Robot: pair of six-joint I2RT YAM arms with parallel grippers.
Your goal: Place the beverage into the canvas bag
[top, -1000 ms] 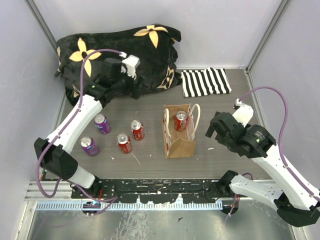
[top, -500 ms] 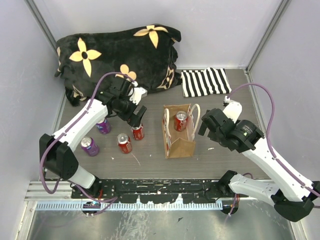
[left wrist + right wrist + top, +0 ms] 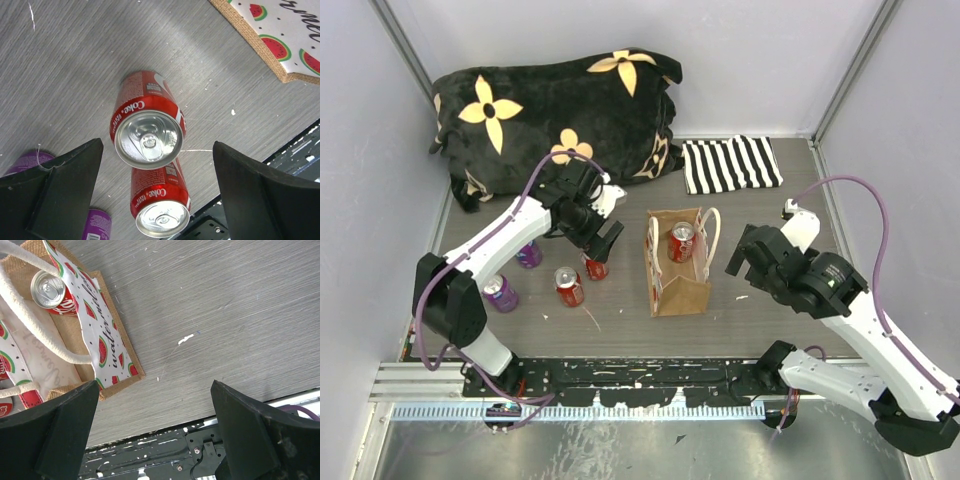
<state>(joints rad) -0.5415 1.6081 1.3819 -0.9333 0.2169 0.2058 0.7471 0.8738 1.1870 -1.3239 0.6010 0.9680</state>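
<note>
Left end effector (image 3: 605, 236) is spread wide and holds nothing. It hovers directly over an upright red cola can with a silver top (image 3: 148, 135). In the left wrist view the can sits between the two fingers, touching neither. A second red cola can (image 3: 161, 205) stands just nearer. Two purple drink cans (image 3: 500, 292) stand to the left.

The tan canvas bag with cream loop handles and watermelon print (image 3: 680, 285) stands upright mid-counter, to the right of those cans. A third red can (image 3: 681, 242) is inside it at the far end.

Right end effector (image 3: 738, 258) is also wide open and empty, just right of the bag.

Grey wood-grain counter (image 3: 743, 202), with a black-and-white striped cloth (image 3: 730, 164) at far right. A black plush blanket with yellow flowers (image 3: 560, 110) is at far left. Plain white walls (image 3: 770, 50).
</note>
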